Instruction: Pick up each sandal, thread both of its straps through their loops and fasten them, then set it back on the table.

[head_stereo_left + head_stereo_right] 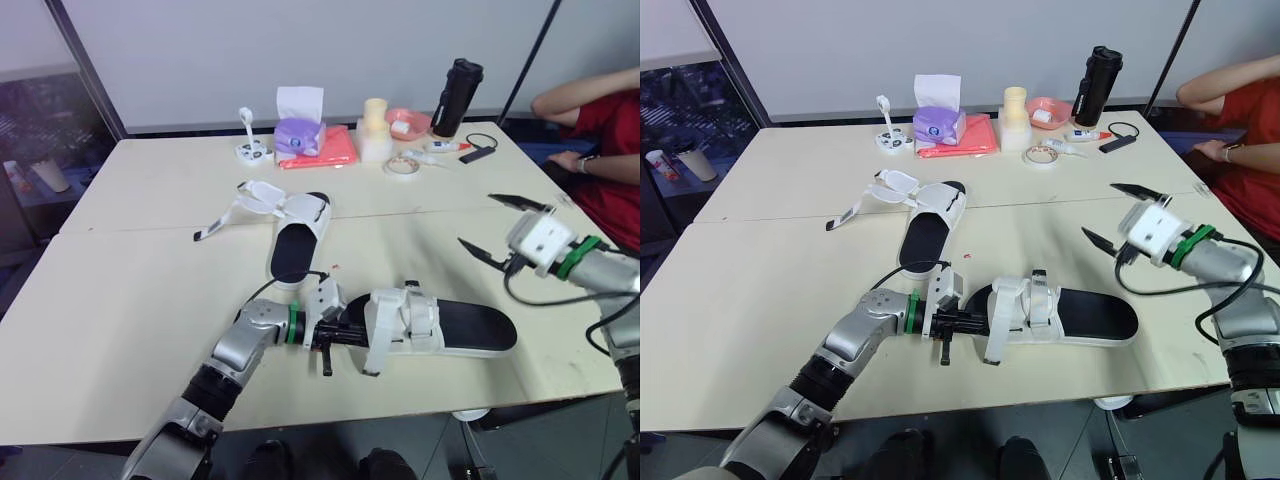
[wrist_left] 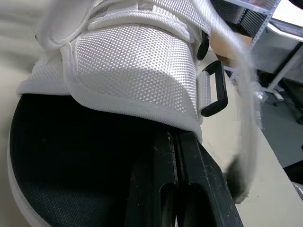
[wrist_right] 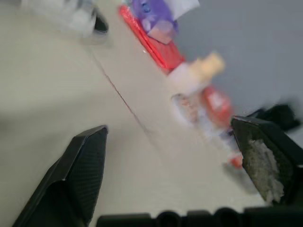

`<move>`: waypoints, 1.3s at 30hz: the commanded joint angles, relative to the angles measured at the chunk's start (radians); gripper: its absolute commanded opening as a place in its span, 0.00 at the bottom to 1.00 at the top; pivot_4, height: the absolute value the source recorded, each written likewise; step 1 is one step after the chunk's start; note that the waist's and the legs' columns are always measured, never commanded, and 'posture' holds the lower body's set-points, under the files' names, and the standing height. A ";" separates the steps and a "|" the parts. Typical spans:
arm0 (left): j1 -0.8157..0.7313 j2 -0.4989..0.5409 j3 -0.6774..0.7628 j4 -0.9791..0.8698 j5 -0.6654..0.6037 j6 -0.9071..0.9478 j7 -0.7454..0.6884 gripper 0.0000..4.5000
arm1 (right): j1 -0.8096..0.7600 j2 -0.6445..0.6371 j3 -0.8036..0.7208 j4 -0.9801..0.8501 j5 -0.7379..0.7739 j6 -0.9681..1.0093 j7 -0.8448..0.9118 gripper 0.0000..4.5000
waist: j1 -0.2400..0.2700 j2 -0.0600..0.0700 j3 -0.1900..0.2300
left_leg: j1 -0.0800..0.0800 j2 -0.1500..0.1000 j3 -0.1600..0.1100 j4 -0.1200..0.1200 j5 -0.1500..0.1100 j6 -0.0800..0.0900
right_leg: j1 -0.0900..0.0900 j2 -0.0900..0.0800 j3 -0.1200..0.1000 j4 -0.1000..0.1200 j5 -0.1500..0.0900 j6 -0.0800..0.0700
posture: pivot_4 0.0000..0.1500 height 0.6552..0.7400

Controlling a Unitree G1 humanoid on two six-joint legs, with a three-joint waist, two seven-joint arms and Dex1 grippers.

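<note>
Step in hand: I judge I am working on the straps of the near sandal (image 1: 440, 326). The far sandal (image 1: 298, 238) is not yet begun, its straps splayed open.
Near sandal: it lies flat on the table (image 1: 130, 300) at 6 o'clock, near the front edge, its sole running from 9 to 3.
Far sandal: mid-table, at about 11 o'clock from the near one and apart from it.
Left jaws: closed together, tips on the black insole at the hem of the white upper. I see nothing between them.
Right jaws: wide open and empty, hovering over the table at 3 o'clock, well apart from the sandal.
Loose strap (image 1: 374, 356): it hangs toward 6 o'clock, seemingly not through the black loop (image 2: 213, 89).
Next move: I think the right jaws must come over and take the strap end, while the left steadies the sole.
</note>
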 commanded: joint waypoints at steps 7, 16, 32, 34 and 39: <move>0.032 0.003 -0.058 0.044 0.043 0.023 -0.002 0.00 | 0.309 -0.231 -0.150 -0.568 0.796 0.900 0.185 0.99 | 0.021 -0.002 -0.001 | -0.001 0.001 0.000 0.001 -0.003 0.005 | -0.001 -0.001 0.000 -0.002 0.000 -0.001 | 1.00 1.00; 0.047 0.013 -0.059 0.028 0.041 0.031 0.003 0.00 | 0.552 -0.101 -0.150 -0.685 0.742 0.902 0.105 0.99 | 0.020 -0.003 -0.001 | -0.002 0.000 0.002 0.002 -0.003 0.005 | -0.001 0.000 0.000 -0.002 0.000 0.000 | 1.00 1.00; 0.045 0.010 -0.062 0.027 0.043 0.032 0.010 0.00 | 0.503 0.247 -0.003 -0.622 0.623 0.874 -0.184 0.99 | 0.019 -0.003 -0.002 | -0.002 0.000 0.002 0.002 -0.003 0.005 | -0.001 0.000 0.000 -0.002 0.000 0.000 | 1.00 1.00; 0.045 0.008 -0.062 0.028 0.043 0.033 0.013 0.00 | 0.495 0.294 -0.021 -0.609 0.681 0.892 -0.217 0.99 | 0.019 -0.003 -0.002 | -0.002 0.000 0.002 0.001 -0.003 0.005 | -0.001 0.000 0.000 -0.002 0.000 0.000 | 1.00 1.00; 0.046 0.006 -0.060 0.030 0.043 0.032 0.019 0.00 | 0.493 0.338 -0.009 -0.599 0.681 0.900 -0.261 0.87 | 0.019 -0.003 -0.002 | -0.002 0.000 0.001 0.002 -0.003 0.005 | -0.001 0.000 0.000 -0.002 0.000 0.000 | 1.00 1.00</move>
